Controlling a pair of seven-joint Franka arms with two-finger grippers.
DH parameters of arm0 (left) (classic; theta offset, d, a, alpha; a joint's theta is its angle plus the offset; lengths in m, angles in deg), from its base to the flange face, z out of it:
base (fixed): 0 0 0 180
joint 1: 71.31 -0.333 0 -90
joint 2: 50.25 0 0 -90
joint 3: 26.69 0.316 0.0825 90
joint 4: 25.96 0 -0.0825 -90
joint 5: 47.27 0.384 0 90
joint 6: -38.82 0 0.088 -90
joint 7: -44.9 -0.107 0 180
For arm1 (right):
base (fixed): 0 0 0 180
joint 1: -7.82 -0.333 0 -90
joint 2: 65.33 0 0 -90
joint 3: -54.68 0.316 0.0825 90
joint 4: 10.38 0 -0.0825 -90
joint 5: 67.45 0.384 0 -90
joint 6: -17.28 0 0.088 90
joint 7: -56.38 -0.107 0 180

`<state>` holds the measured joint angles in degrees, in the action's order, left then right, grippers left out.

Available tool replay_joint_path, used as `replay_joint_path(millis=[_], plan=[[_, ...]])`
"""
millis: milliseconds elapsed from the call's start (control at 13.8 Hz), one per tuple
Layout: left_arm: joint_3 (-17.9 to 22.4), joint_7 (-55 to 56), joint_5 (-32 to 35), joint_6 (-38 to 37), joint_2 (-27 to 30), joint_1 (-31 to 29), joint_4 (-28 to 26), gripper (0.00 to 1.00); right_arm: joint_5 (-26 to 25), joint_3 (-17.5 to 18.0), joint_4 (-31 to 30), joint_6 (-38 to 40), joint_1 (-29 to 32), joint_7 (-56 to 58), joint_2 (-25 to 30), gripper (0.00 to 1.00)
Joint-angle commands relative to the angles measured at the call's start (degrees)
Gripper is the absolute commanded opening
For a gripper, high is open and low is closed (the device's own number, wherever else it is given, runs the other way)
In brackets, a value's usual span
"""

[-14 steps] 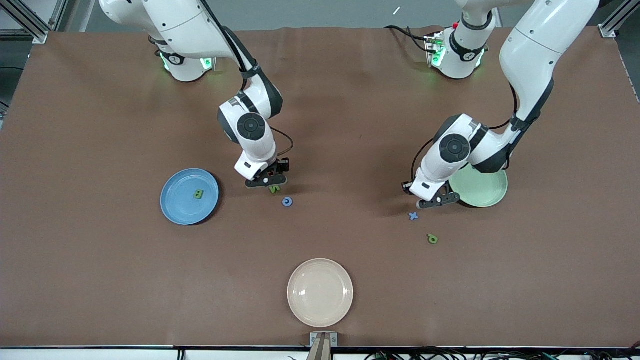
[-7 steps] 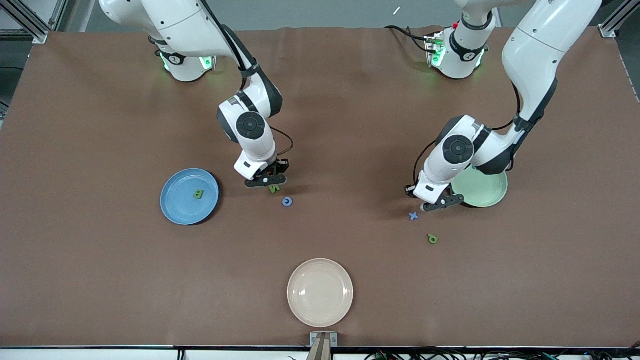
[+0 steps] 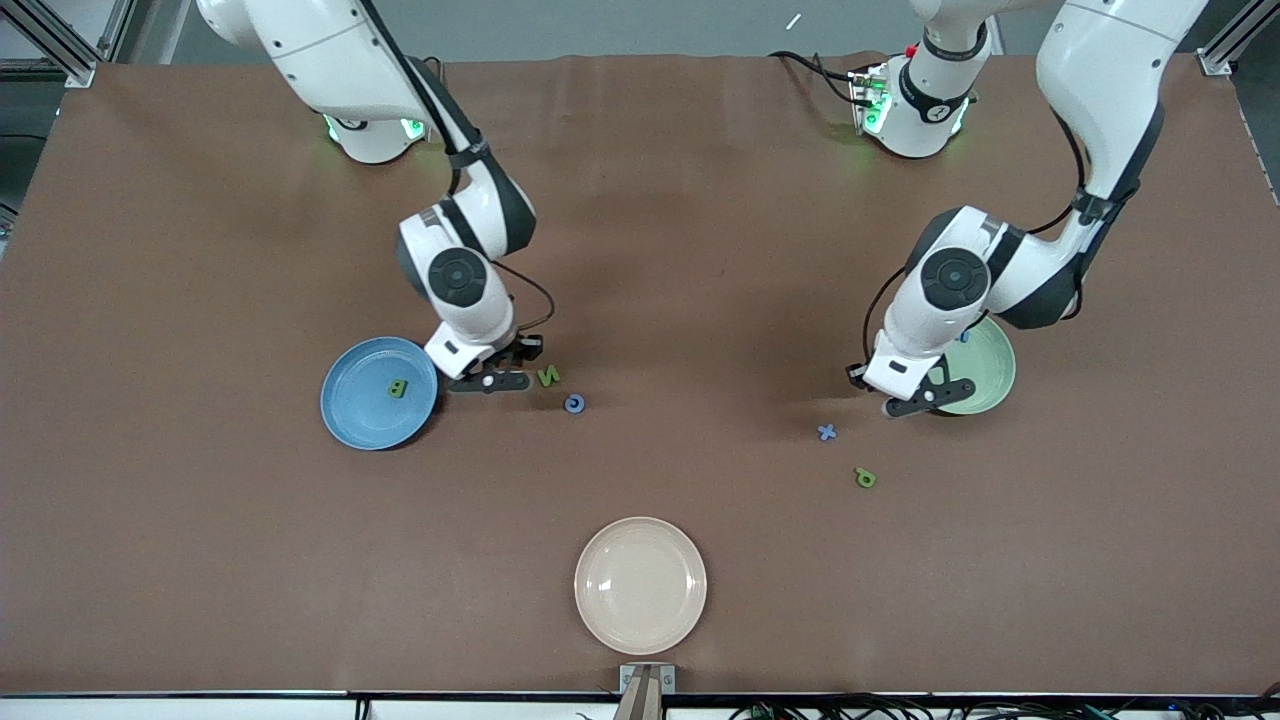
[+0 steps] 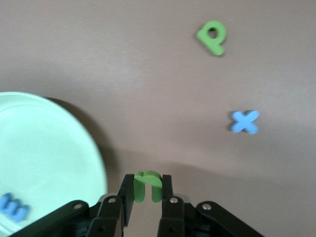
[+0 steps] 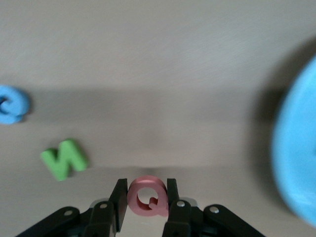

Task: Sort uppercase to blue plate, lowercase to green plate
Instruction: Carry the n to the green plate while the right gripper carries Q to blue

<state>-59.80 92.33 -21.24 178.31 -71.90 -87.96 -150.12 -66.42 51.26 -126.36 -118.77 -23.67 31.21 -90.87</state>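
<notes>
My right gripper (image 3: pixel 487 380) is shut on the red Q (image 5: pixel 147 197) just above the table, beside the blue plate (image 3: pixel 355 415), which holds the green B (image 3: pixel 397 388). The green N (image 3: pixel 548 377) and blue Q (image 3: pixel 575 403) lie beside it on the table. My left gripper (image 3: pixel 925 400) is shut on the green u (image 4: pixel 143 187) at the rim of the green plate (image 3: pixel 988 375), which holds the blue m (image 4: pixel 12 208). The blue x (image 3: pixel 827 432) and green p (image 3: pixel 865 478) lie on the table nearer the front camera.
A cream-beige plate (image 3: pixel 640 585) sits near the front edge, midway along the table. The brown mat covers the whole table.
My right gripper moved from over the N toward the blue plate with the Q. My left gripper moved from near the x to the green plate's rim with the u.
</notes>
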Motion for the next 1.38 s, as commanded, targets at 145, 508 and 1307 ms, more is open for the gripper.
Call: replay_joint_path(millis=[145, 508, 1307], plan=[[-9.9, -12.0, 1.1, 0.1, 3.7, -17.3, -6.6, 0.13, -0.2, 1.0, -1.6, 7.8, 12.1, 16.5, 6.6, 0.00], [-9.7, -22.4, 1.4, 0.3, 2.0, -22.8, -7.3, 0.13, -0.2, 1.0, -3.5, 6.8, 23.1, 30.4, 5.4, 0.00], [-9.3, -23.6, 13.4, 2.3, -4.6, -30.1, -7.0, 0.13, 3.8, 1.1, -11.1, -4.0, 20.4, 29.4, 4.0, 0.05]])
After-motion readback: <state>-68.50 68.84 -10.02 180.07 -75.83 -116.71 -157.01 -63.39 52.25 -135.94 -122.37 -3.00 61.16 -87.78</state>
